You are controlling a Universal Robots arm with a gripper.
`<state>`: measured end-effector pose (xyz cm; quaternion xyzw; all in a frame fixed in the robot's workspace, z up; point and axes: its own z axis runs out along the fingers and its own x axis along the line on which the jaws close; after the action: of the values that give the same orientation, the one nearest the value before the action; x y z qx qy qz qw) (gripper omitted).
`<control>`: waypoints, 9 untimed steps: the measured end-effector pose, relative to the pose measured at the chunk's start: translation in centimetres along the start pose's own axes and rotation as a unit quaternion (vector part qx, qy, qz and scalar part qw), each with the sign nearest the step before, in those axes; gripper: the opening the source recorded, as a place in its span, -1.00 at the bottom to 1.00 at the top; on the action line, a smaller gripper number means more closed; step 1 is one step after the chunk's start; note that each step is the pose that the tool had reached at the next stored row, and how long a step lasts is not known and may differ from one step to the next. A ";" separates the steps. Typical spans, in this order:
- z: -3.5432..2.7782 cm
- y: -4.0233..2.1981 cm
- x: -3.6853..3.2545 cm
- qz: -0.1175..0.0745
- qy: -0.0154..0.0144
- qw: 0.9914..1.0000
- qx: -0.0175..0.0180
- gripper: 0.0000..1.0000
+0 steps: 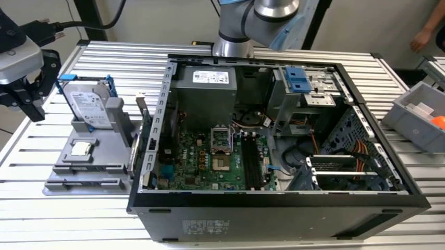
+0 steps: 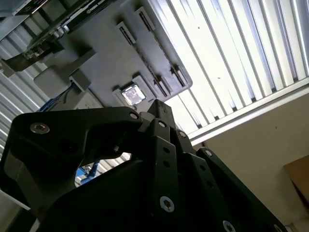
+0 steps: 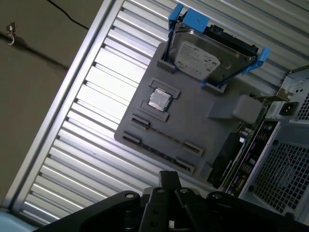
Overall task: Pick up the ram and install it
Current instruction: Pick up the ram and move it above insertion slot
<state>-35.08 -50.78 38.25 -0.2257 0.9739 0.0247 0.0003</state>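
Expansion card (image 1: 139,140) stands edgewise between grey holder (image 1: 83,166) and case (image 1: 278,219) in the exterior view. Gripper (image 1: 33,104) hovers left of them; clenched or released, I cannot tell.

Gripper (image 1: 28,101) — cropped by the exterior view's left edge.

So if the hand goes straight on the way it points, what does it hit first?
Most likely the gray parts holder, near its slotted edge: in the first wrist view the hand points at it. Depth is unclear; it may just miss onto the slatted table.
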 end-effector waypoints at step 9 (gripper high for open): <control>0.00 0.00 0.00 -0.006 0.000 1.000 0.000 -1.00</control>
<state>-35.08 -50.78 38.25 -0.2317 0.9725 0.0247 0.0002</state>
